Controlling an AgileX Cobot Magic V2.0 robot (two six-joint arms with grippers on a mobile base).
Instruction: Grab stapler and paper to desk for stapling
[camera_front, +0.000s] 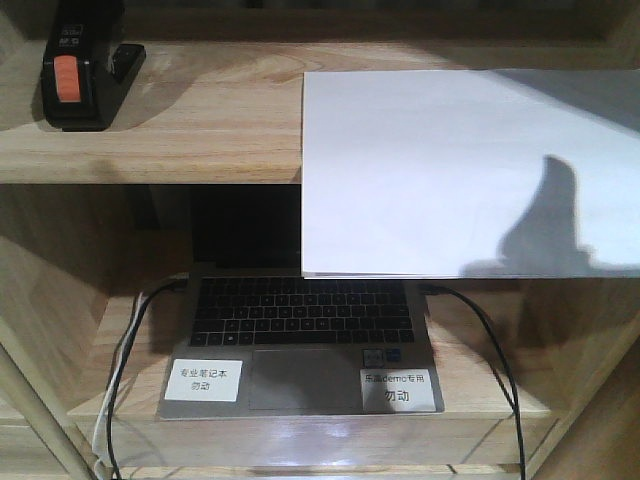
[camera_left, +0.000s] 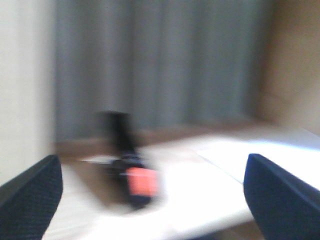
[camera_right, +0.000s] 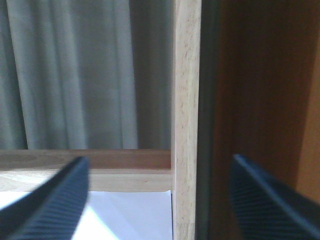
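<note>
The black stapler (camera_front: 85, 75) with its orange patch lies on the upper shelf at the far left. The white paper (camera_front: 470, 170) lies on the same shelf to the right, its front edge hanging over the shelf lip. In the blurred left wrist view, my left gripper (camera_left: 152, 170) is open and wide, with the stapler (camera_left: 132, 175) ahead between the fingers, untouched, and the paper (camera_left: 280, 150) to its right. My right gripper (camera_right: 159, 165) is open in front of the shelf, facing a post. The desk is out of view.
An open laptop (camera_front: 300, 340) with two white labels sits on the lower shelf, cables (camera_front: 125, 350) trailing off both sides. A light wooden shelf post (camera_right: 186, 125) stands between my right fingers, a dark brown panel (camera_right: 260, 100) beside it. Grey curtains (camera_left: 160, 65) hang behind.
</note>
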